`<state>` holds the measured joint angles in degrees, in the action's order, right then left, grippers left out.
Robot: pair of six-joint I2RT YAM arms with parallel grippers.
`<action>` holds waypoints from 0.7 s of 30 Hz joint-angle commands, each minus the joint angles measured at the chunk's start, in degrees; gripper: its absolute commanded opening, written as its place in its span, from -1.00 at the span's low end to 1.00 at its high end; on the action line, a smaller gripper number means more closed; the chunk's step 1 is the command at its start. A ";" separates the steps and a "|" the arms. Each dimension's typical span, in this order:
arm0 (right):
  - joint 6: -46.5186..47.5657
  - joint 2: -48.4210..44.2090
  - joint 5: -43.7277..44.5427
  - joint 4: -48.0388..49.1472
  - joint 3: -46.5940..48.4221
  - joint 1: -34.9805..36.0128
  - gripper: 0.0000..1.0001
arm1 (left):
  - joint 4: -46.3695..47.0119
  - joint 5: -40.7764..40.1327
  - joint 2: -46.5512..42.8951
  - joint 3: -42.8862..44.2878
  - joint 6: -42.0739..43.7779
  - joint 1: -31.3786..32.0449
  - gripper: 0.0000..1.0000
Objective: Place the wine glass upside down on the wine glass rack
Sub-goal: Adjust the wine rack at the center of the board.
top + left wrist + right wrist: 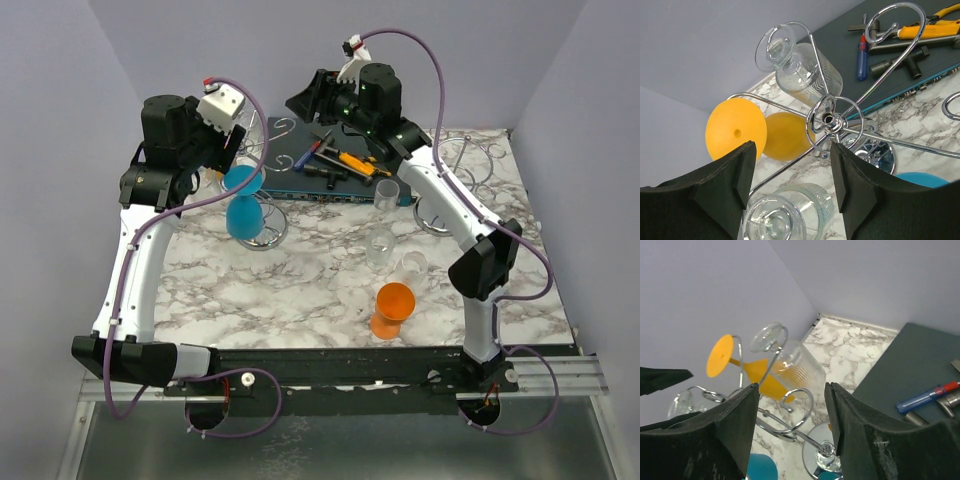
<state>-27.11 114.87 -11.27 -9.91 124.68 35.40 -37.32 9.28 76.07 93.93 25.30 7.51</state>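
The chrome wine glass rack [268, 237] stands at the back left of the table, and its hub [830, 119] shows in the left wrist view. Upside down on its arms hang a clear ribbed wine glass [807, 72] [792, 362], an orange one [737, 132] [757, 371], a blue one [243, 205] and a second clear one [785, 212]. My left gripper [792, 170] [215, 168] is open just above that second clear glass, with gaps on both sides. My right gripper [791, 412] [305, 100] hangs open, high to the right of the rack, with nothing in it.
A dark tray [300, 150] with hand tools lies behind the rack. A second chrome rack [460, 165] stands at the back right. Three clear glasses [380, 245] and an orange wine glass [392, 308] stand mid-table. Purple walls close in the back and sides.
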 commanded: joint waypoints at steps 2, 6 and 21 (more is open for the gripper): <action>-2.72 3.07 -2.79 -2.95 1.53 -0.93 0.26 | 0.57 1.80 0.35 0.34 -0.26 -0.29 0.35; -4.54 3.97 -5.81 -2.20 1.20 -0.94 0.24 | 0.58 1.53 0.57 0.04 0.08 -0.23 0.35; -9.39 4.97 -9.22 -1.45 -1.75 -0.94 -0.20 | 1.30 0.92 1.80 0.22 0.57 -0.25 0.35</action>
<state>-34.70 118.72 -18.17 -11.44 123.57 34.50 -37.30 9.67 77.65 93.93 25.58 7.51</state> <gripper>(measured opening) 0.418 0.672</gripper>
